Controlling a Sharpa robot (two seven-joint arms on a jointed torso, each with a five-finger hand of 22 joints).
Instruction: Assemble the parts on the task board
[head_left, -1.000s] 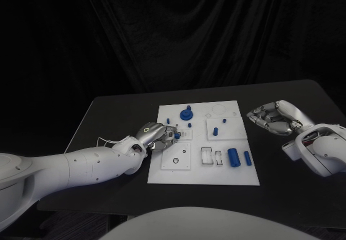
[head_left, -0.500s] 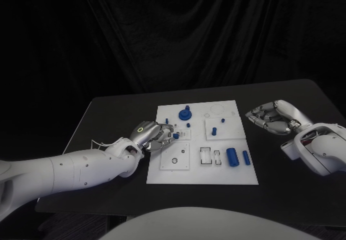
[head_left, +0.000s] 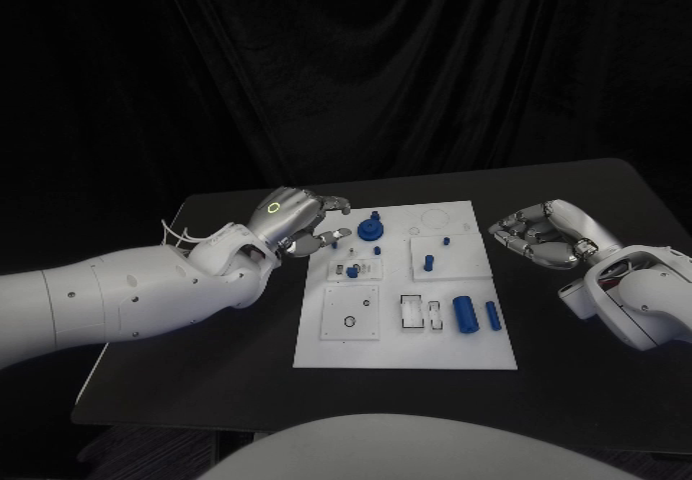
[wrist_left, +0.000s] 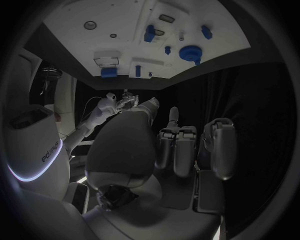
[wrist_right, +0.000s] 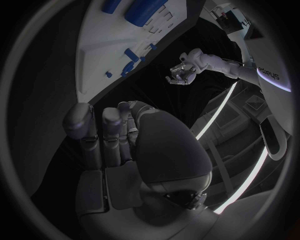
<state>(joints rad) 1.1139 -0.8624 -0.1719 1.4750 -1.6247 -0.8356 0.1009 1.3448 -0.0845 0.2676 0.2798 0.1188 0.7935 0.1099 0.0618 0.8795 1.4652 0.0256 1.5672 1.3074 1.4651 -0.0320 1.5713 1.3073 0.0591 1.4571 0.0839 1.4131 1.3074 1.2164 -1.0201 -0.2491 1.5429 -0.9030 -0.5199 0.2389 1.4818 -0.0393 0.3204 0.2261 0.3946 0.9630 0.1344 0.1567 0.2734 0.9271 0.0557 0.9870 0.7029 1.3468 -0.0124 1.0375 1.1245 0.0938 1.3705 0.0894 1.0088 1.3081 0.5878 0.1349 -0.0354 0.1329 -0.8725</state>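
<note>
The white task board (head_left: 464, 350) lies mid-table, also seen in the left wrist view (wrist_left: 125, 30) and the right wrist view (wrist_right: 94, 55). On it stand a round blue part (head_left: 372, 229) at the far end, small blue pegs (head_left: 335, 241), a small blue part (head_left: 353, 270), a blue peg (head_left: 430, 263), and a thick blue cylinder (head_left: 466, 313) beside a thinner one (head_left: 495, 316). My left hand (head_left: 299, 218) hovers off the board's far left corner, fingers apart, holding nothing (wrist_left: 181, 145). My right hand (head_left: 545, 235) stays right of the board, empty, fingers loosely bent (wrist_right: 106, 140).
The black table (head_left: 216, 350) extends left and right of the board. Empty slots and a ring mark (head_left: 351, 321) sit in the board's near half. A black curtain hangs behind the table.
My left hand has moved away from the small blue part, which stays standing on the board, and has lifted towards the far left. The right hand has not moved.
</note>
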